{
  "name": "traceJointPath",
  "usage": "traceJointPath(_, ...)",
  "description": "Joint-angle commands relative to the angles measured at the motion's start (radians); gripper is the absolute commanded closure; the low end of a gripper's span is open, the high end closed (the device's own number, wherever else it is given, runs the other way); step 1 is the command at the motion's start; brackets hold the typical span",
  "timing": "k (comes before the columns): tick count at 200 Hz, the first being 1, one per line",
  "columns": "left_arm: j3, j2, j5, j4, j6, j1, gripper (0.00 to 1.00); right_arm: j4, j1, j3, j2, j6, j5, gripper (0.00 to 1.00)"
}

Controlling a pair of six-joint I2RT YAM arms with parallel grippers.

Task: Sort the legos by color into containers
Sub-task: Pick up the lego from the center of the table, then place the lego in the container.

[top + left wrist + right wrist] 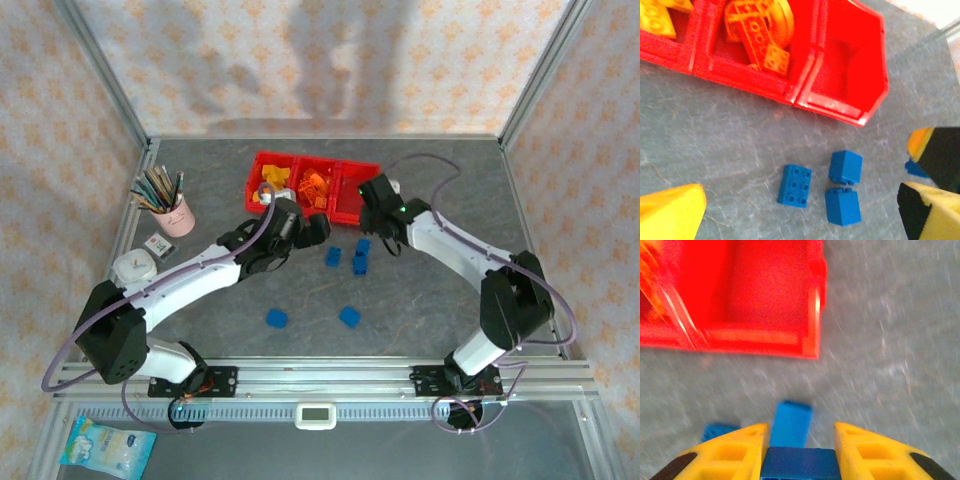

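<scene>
The red containers (312, 185) stand in a row at the back middle; the left one holds yellow legos (272, 178), the middle one orange legos (757, 30), and the right one (845, 60) looks empty. Blue legos lie in front: a studded brick (795, 185) and two blocks (846, 166) (842, 207), plus two nearer bricks (276, 318) (349, 316). My right gripper (800, 450) is shut on a blue lego (799, 463), just above another blue block (791, 423) and short of the right container (765, 295). My left gripper (800, 220) hangs open above the blue cluster.
A pink pencil cup (175, 212), a small card (158, 245) and a white round tub (133, 267) stand at the left of the table. Metal frame posts rise at the back corners. The two arms meet close together over the table's middle.
</scene>
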Motion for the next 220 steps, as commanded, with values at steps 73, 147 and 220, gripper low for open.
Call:
traceJointPath(73, 0.101, 0.043, 0.011, 0.053, 0.041, 0.113, 0.01, -0.02, -0.087, 0.565, 0.505, -0.145, 0.106, 0.63)
traceJointPath(147, 0.102, 0.022, 0.025, 0.033, 0.048, 0.123, 0.01, -0.08, -0.095, 0.714, 0.545, -0.179, 0.051, 0.44)
traceJointPath(220, -0.052, -0.109, 0.095, 0.043, 0.025, 0.092, 0.01, -0.001, -0.033, 0.193, 0.171, -0.082, -0.012, 0.33)
